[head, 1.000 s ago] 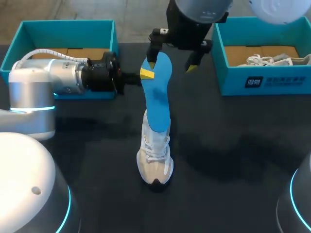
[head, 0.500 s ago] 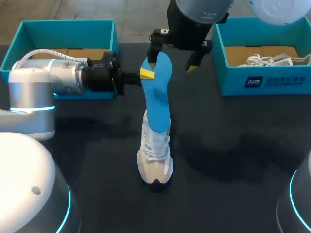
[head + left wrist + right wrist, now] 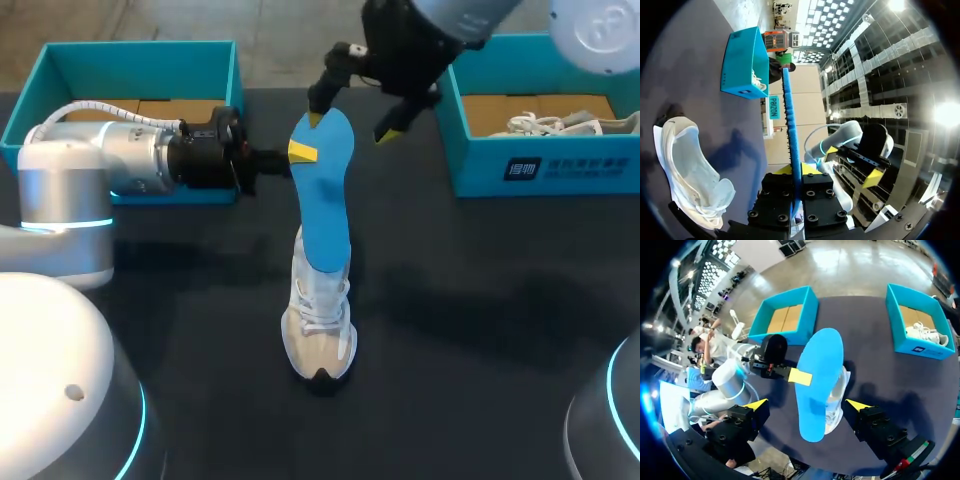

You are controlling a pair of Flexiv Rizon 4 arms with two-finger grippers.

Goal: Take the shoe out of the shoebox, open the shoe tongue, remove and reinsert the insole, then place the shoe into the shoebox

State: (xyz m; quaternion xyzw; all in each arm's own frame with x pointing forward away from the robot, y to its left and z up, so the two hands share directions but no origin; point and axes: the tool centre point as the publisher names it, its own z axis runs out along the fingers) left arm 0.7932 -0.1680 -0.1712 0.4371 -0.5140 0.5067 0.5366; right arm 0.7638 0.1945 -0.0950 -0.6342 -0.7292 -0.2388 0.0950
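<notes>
ok so this looks like the insole part of the job: the shoe (image 3: 320,335) stands on the dark desk (image 3: 480,330) around the lower middle of the head view, toe toward the bottom edge. The blue insole (image 3: 325,210) is held in the air clear of the shoe, toward the top middle, with only its lower end overlapping the shoe in that view. The left end effector (image 3: 300,153) comes in from the left and is pinched closed on the upper part of the insole; in the left wrist view the insole runs edge-on right between its two yellow tips. The right end effector (image 3: 350,125) hangs at the top middle just above the insole's top end, spread wide, holding nothing. The empty shoebox (image 3: 140,50) sits upper left, and a second shoebox (image 3: 545,165) upper right has the other shoe (image 3: 560,122) in it. My guess is the next move means keeping the insole lined up with the opening so it slides in flat, with the shoe steadied so it doesn't tip
</notes>
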